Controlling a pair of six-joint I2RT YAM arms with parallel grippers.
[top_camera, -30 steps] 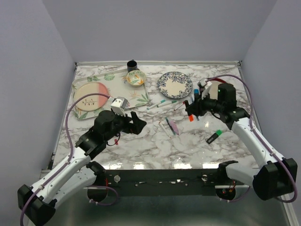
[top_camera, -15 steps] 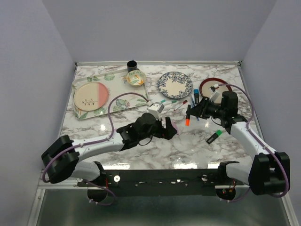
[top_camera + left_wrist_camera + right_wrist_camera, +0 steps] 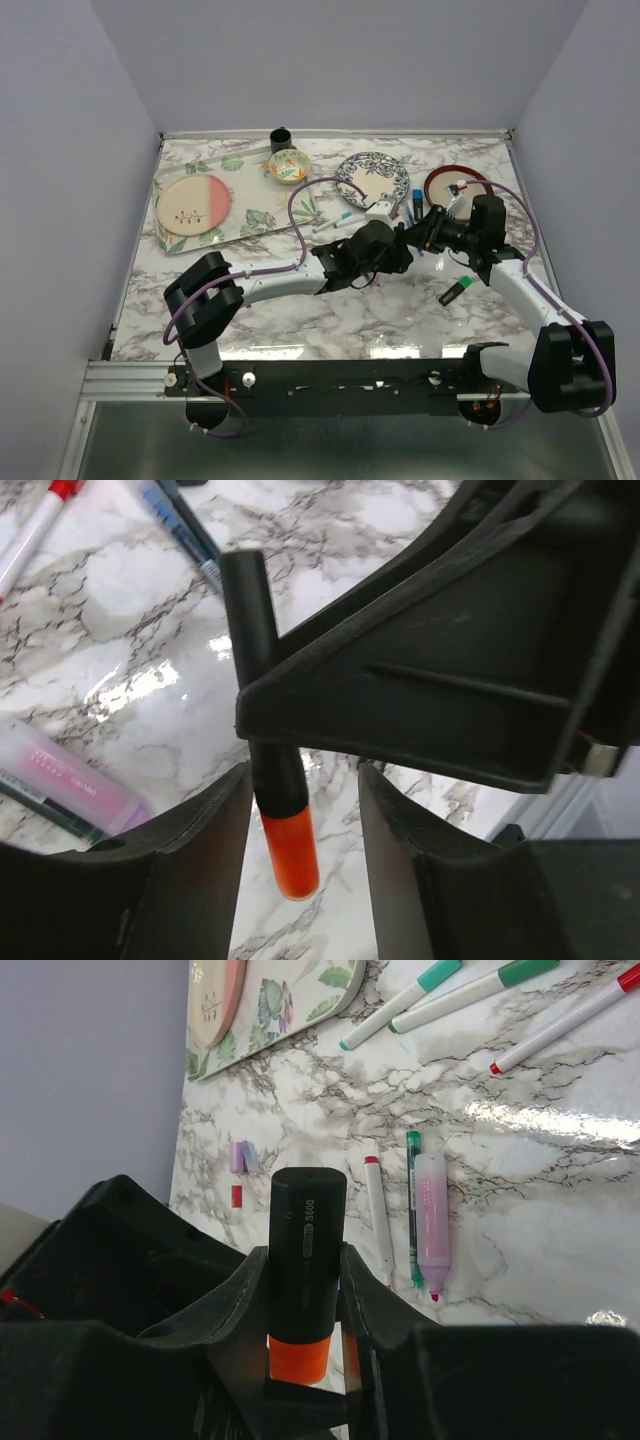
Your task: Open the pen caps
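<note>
Right jaws clench black highlighter [image 3: 306,1250]. Its orange cap [image 3: 290,855] sits btwn left jaws, long axis crosswise to them (gap one side, unclamped).

right wrist: lower end of orange cap [image 3: 298,1358] hidden by dark parts between fingers of right claw [image 3: 305,1295] | left wrist: that claw's body covers mid-barrel of orange highlighter [image 3: 247,610]; lilac highlighter [image 3: 62,785] cut by left edge; red-capped pen [image 3: 35,525] cut by top-left corner | top view: cap and claw tips too small, masked where arms meet
</note>
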